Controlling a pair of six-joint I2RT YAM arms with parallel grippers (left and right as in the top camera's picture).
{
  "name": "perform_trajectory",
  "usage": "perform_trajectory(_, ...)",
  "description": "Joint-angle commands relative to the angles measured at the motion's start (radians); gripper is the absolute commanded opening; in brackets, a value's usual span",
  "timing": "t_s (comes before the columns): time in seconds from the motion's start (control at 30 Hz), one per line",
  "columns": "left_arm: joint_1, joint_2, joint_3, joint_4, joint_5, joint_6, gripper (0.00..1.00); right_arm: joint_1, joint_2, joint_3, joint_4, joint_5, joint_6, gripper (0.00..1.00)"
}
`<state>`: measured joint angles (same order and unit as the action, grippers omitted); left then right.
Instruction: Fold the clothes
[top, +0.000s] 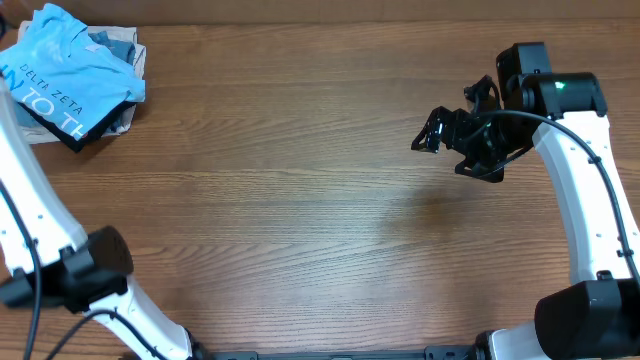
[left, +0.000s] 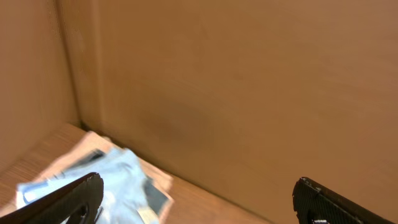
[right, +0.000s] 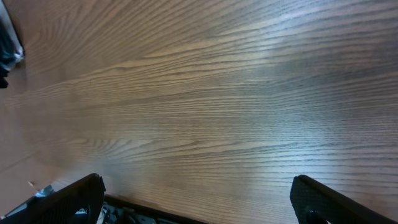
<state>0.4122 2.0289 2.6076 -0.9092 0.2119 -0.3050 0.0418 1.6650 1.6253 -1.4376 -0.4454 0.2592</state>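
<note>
**Shirt folded, job looks done**

The blue t-shirt (top: 75, 75) lies folded on a pile of other garments (top: 122, 48) at the counter's (top: 300, 200) ten o'clock corner. The left jaws and the right jaws stand spread, gripping nothing. Little seems left.

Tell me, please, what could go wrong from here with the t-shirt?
The t-shirt lies askew on the pile, overhanging it, so it may slide off or unfold. The open left gripper is high above the table, well away from it; a finger could snag the cloth if it came back down.
</note>
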Motion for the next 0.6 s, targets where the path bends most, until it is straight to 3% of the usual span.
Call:
perform_trajectory(0.0, 0.000, -0.072, 0.014, -0.071, 0.171, -0.018, 1.00, 0.002, -0.048, 0.058, -0.014, -0.011, 0.004, 1.00)
perform_trajectory(0.27, 0.000, -0.226, 0.013, -0.372, 0.486, -0.015, 1.00, 0.002, -0.222, 0.105, -0.113, -0.017, 0.000, 1.00)
perform_trajectory(0.57, 0.000, -0.422, 0.013, -0.616, 0.499, 0.154, 1.00, 0.002, -0.541, 0.103, -0.198, 0.034, 0.002, 1.00)
